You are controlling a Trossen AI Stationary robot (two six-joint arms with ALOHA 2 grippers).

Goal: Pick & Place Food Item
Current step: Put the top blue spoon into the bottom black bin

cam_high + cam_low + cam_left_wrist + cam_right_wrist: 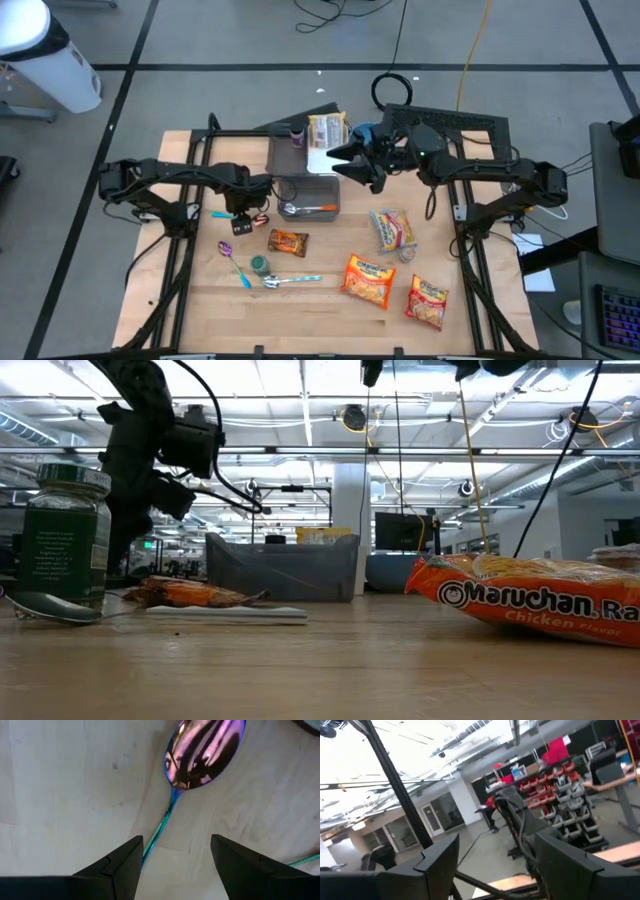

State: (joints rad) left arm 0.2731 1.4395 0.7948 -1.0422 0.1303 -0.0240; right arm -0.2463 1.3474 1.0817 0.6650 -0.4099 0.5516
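A pale wooden worktop (320,300) is carrying a scatter of food packets and cutlery, with a grey bin (307,193) sitting near its far middle as the landmark. The left gripper (240,226) is hanging just left of the bin, above an iridescent spoon (202,751), its jaws standing apart and holding nothing. The right gripper (343,158) is hovering raised above the bin's far right corner, jaws likewise parted and empty, pointing out toward the room. A small snack packet (287,242) is lying just in front of the bin. Two orange ramen packets (368,279) are resting farther forward and right of the bin. A green-lidded jar (62,535) is standing in front of the bin, beside a silver spoon (290,281).
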